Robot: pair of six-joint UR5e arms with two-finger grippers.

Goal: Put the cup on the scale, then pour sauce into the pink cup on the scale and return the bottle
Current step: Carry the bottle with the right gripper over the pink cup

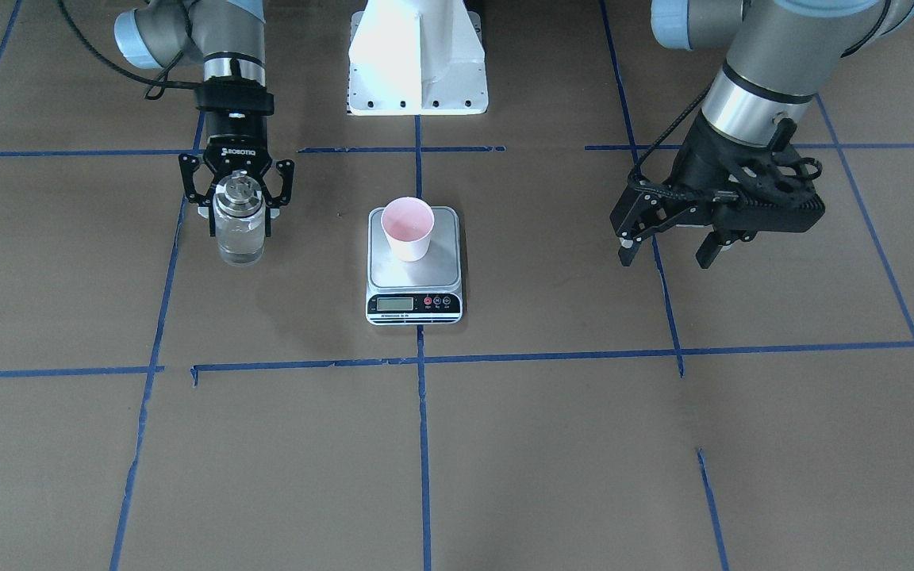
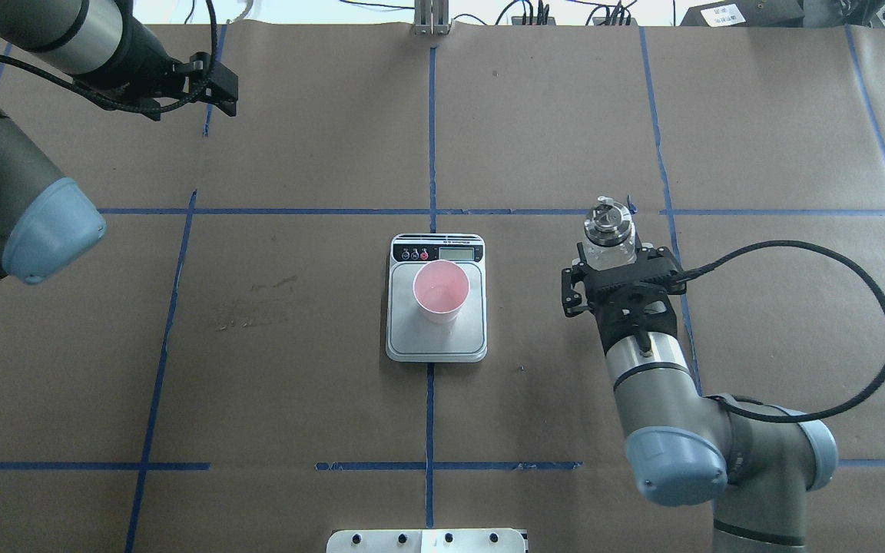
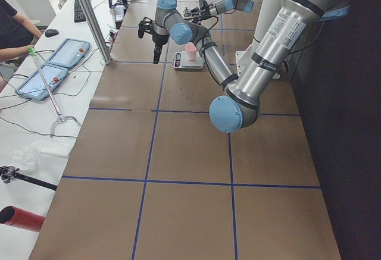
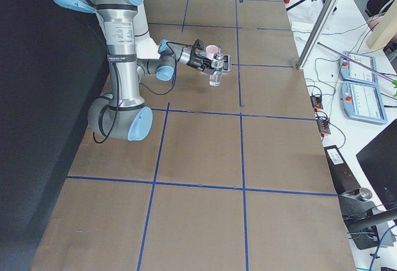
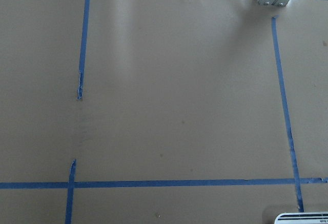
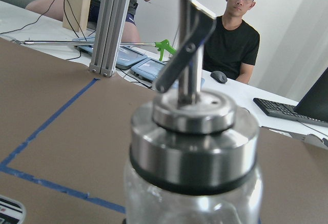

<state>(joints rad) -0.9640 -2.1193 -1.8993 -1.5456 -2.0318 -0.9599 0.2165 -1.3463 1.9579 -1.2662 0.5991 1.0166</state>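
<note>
The pink cup (image 1: 408, 228) stands upright on the steel platform of the white scale (image 1: 415, 305) in the table's middle; both also show in the overhead view, cup (image 2: 441, 290) and scale (image 2: 473, 338). My right gripper (image 1: 240, 214) is shut on the clear glass bottle (image 1: 240, 238), holding it upright to the robot's right of the scale, with clear sauce inside. Its base is clear of the table. Its steel collar and spout fill the right wrist view (image 6: 192, 131). My left gripper (image 1: 663, 252) is open and empty, well away on the other side.
The white robot base mount (image 1: 417, 59) stands behind the scale. Blue tape lines cross the brown paper table. An aluminium post (image 2: 431, 19) stands at the far edge. An operator (image 6: 233, 34) sits beyond it at a side table with tablets.
</note>
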